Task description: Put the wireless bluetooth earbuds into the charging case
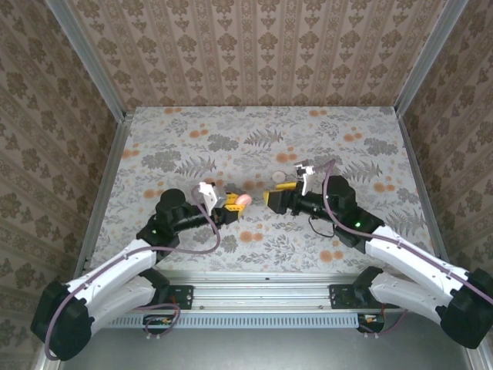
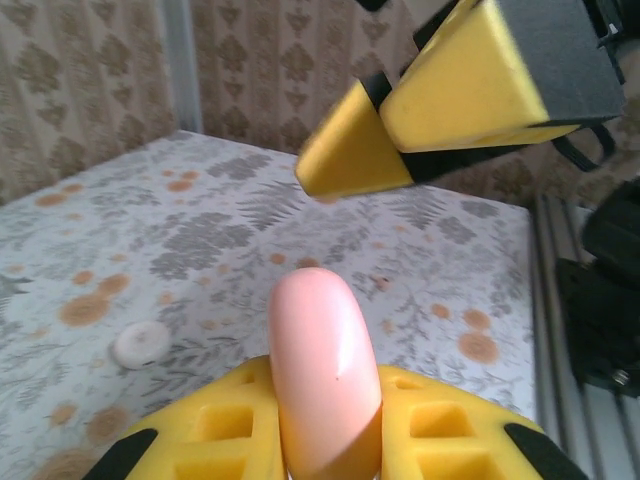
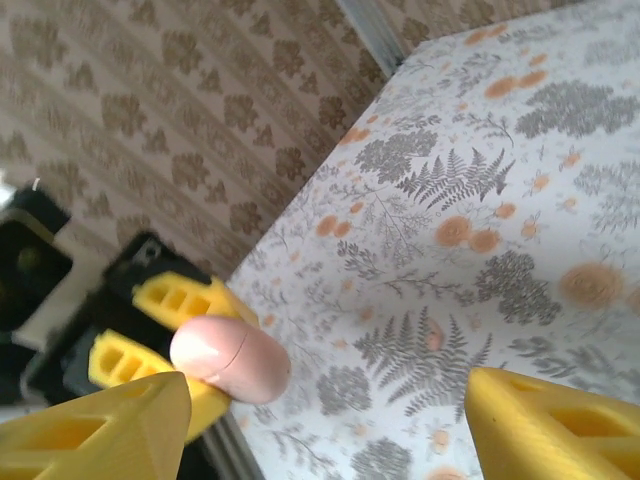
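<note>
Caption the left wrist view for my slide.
Left gripper pinches the pink charging case, with the right gripper poised opposite it above the floral table.

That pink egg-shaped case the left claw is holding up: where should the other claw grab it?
Probably the pink case is best gripped by its free rounded end, which sticks out past the left gripper. The right gripper, open and facing it, could come straight in from the right, pinching across its narrow width.
</note>
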Motion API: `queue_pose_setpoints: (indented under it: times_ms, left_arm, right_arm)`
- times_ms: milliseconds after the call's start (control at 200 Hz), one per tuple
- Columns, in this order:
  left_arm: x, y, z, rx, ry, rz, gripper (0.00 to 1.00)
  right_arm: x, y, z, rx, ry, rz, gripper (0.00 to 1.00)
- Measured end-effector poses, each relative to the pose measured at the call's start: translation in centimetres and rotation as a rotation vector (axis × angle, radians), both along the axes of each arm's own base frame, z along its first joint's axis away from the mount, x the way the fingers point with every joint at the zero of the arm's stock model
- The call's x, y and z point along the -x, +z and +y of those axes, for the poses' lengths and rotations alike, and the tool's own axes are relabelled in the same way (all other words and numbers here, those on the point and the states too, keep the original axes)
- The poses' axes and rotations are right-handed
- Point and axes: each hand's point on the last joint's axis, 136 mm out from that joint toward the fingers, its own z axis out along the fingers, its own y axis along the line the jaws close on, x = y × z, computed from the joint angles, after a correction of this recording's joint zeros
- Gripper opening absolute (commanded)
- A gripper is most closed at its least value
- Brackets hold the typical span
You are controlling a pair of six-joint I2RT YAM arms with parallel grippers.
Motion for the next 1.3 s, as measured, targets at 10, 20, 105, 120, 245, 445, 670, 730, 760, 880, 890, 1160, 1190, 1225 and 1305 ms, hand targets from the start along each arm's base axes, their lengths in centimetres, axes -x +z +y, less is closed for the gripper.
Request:
queue_pose_setpoints:
  times_ms: [10, 20, 105, 120, 245, 445, 670, 730, 760, 880, 890, 1160, 1190, 1225, 1305]
  left_arm:
    - [0.1, 0.0, -0.1, -0.002, -0.008, 0.001, 0.14]
    - [0.2, 0.0, -0.1, -0.006, -0.016, 0.002, 0.14]
    - [0.9, 0.0, -0.6, -0.025, -0.081, 0.006, 0.13]
    - [1.0, 0.0, -0.7, -0.028, -0.093, 0.005, 0.13]
    - [1.9, 0.2, -1.1, -0.053, -0.175, -0.012, 0.13]
    - [3.3, 0.5, -1.2, -0.094, -0.271, -0.059, 0.13]
    - [4.4, 0.3, -1.1, -0.126, -0.333, -0.087, 0.13]
    - [4.5, 0.1, -1.1, -0.132, -0.339, -0.088, 0.13]
    - [4.6, 0.0, -1.1, -0.136, -0.341, -0.087, 0.13]
    - [4.8, -0.4, -1.2, -0.144, -0.354, -0.08, 0.13]
    - [4.8, -0.4, -1.2, -0.144, -0.355, -0.079, 0.13]
    - [4.9, -0.6, -1.3, -0.15, -0.365, -0.074, 0.13]
    - [4.9, -0.6, -1.3, -0.15, -0.367, -0.073, 0.13]
    - [5.0, -0.6, -1.3, -0.15, -0.369, -0.072, 0.13]
    - [5.1, -0.6, -1.3, -0.15, -0.372, -0.071, 0.13]
  right_arm:
    - [0.2, 0.1, 0.0, 0.01, 0.01, -0.016, 0.81]
    - [0.3, 0.1, 0.0, 0.018, 0.017, -0.027, 0.81]
    - [1.8, 0.2, -0.1, 0.118, 0.113, -0.168, 0.81]
    - [2.1, 0.1, -0.1, 0.142, 0.134, -0.195, 0.79]
    - [3.6, -0.1, 0.1, 0.298, 0.291, -0.362, 0.71]
    - [4.2, 0.2, 1.1, 0.45, 0.52, -0.54, 0.64]
    - [5.1, -1.5, 2.2, 0.498, 0.72, -0.587, 0.58]
    - [5.3, -1.6, 2.4, 0.493, 0.756, -0.594, 0.56]
    - [5.4, -1.6, 2.5, 0.487, 0.769, -0.596, 0.55]
    - [6.0, -1.6, 3.1, 0.472, 0.819, -0.61, 0.52]
    - [6.0, -1.6, 3.1, 0.471, 0.822, -0.612, 0.52]
    - [7.0, -2.2, 4.6, 0.457, 0.905, -0.611, 0.43]
    - [7.0, -2.3, 4.6, 0.457, 0.908, -0.608, 0.42]
    - [7.0, -2.4, 4.7, 0.457, 0.911, -0.605, 0.41]
    - [7.0, -2.6, 4.9, 0.457, 0.918, -0.601, 0.38]
